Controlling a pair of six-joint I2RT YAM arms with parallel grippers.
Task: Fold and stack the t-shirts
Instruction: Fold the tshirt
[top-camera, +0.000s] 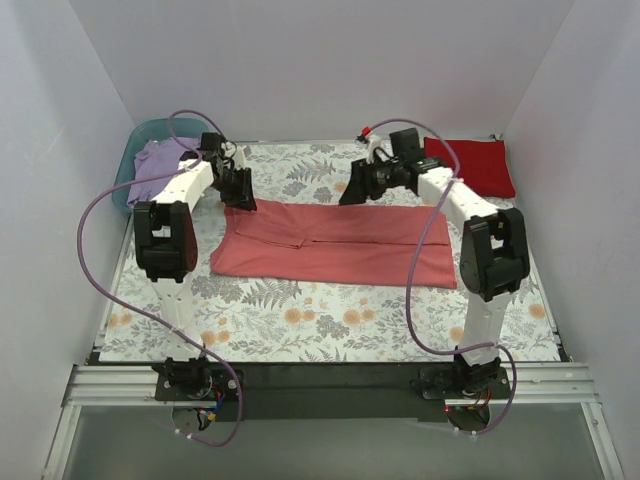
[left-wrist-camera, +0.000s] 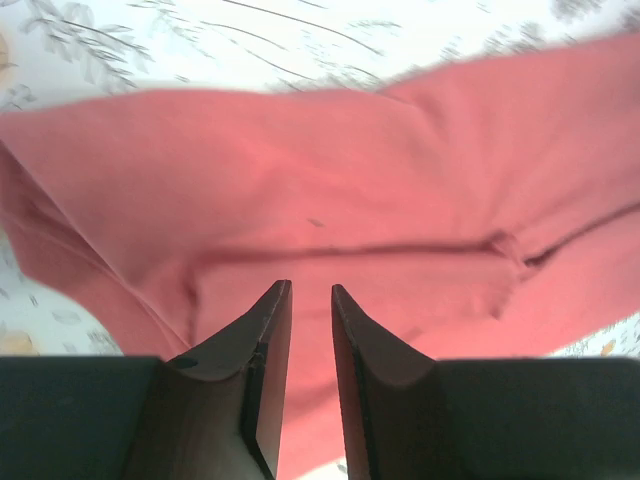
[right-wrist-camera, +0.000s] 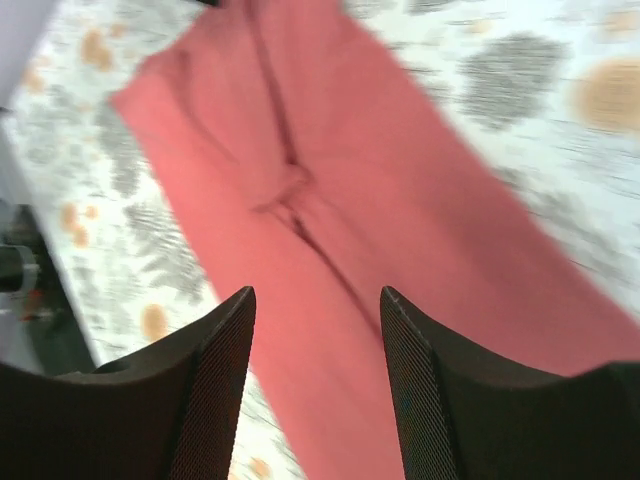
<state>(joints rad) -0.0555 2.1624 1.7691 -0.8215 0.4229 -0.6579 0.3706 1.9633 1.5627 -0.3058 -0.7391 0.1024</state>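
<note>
The salmon-pink t-shirt (top-camera: 335, 245) lies flat on the table, folded into a long band with its sleeves in. It fills the left wrist view (left-wrist-camera: 330, 200) and runs across the right wrist view (right-wrist-camera: 330, 230). My left gripper (top-camera: 243, 200) hovers over the band's far left corner, its jaws (left-wrist-camera: 310, 285) a narrow gap apart and empty. My right gripper (top-camera: 350, 192) hangs over the far edge near the middle, open and empty (right-wrist-camera: 317, 290). The deep red t-shirt (top-camera: 472, 165) lies folded at the back right. The lavender t-shirt (top-camera: 160, 165) is bunched in the tub.
The teal plastic tub (top-camera: 128, 170) stands at the back left corner. The white floral-print cloth (top-camera: 330, 320) covers the table. White walls close in the back and both sides. Purple cables loop from both arms.
</note>
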